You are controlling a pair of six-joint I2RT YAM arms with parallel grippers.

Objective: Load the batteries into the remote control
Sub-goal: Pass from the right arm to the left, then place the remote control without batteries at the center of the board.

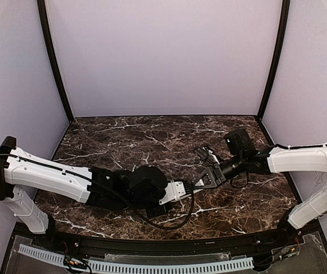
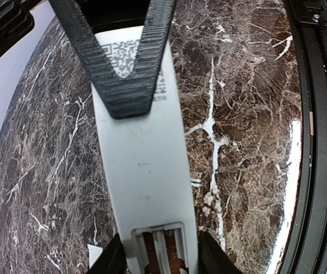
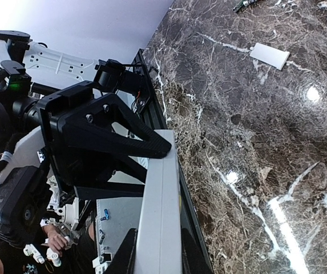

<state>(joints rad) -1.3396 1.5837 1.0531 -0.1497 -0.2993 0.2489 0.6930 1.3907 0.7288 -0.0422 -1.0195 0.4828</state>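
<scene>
Over dark marble table (image 1: 123,137), near the front middle: slim white remote control (image 1: 195,186), stretched between two grippers. At its left end, left gripper (image 1: 187,189); at its right end, right gripper (image 1: 206,178). Under the left wrist, looping black cable (image 1: 169,224). Behind, plain lilac wall (image 1: 163,57).

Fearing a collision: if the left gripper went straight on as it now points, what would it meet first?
Probably the right gripper, closed on the far end of the slim white plastic remote control that runs straight ahead of the left gripper.
</scene>
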